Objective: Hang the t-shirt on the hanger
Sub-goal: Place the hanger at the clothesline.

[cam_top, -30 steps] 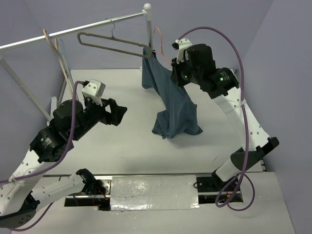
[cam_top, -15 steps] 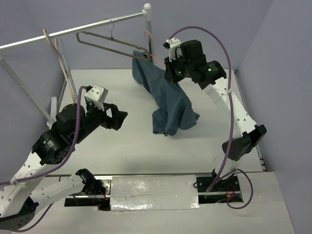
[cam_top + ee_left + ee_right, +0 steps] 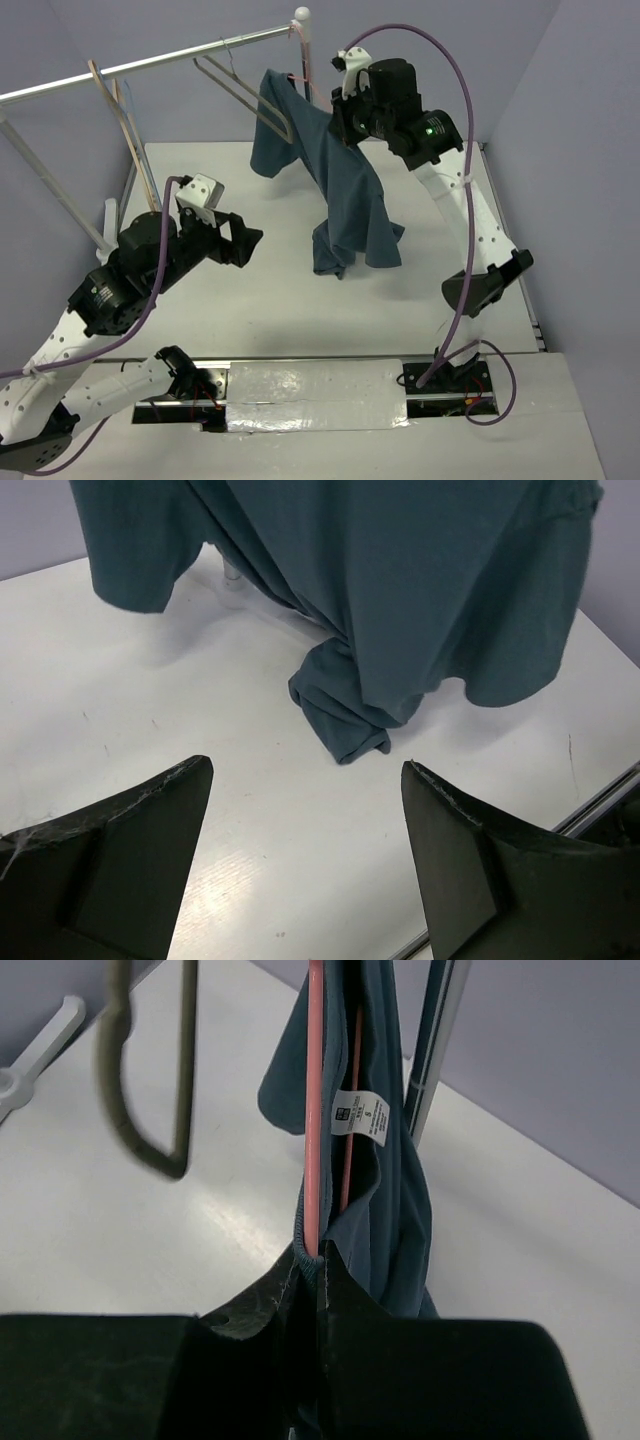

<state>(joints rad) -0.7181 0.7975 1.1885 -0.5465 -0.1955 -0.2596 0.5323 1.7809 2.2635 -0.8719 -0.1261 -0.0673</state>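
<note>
Right gripper (image 3: 318, 1270) pinched the limp dark-blue cloth t-shirt (image 3: 392, 1200) by the thin pink wire hanger (image 3: 314, 1110), and I feared tugging would slip it off.

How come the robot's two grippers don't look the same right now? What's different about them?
The left gripper is wide open and holds nothing; the right gripper is shut on the neck edge of the t-shirt, right beside the pink hanger wire. The left gripper sits well above the table; the right gripper is lifted high, near the metal rail. Both are black, with two fingers.
</note>
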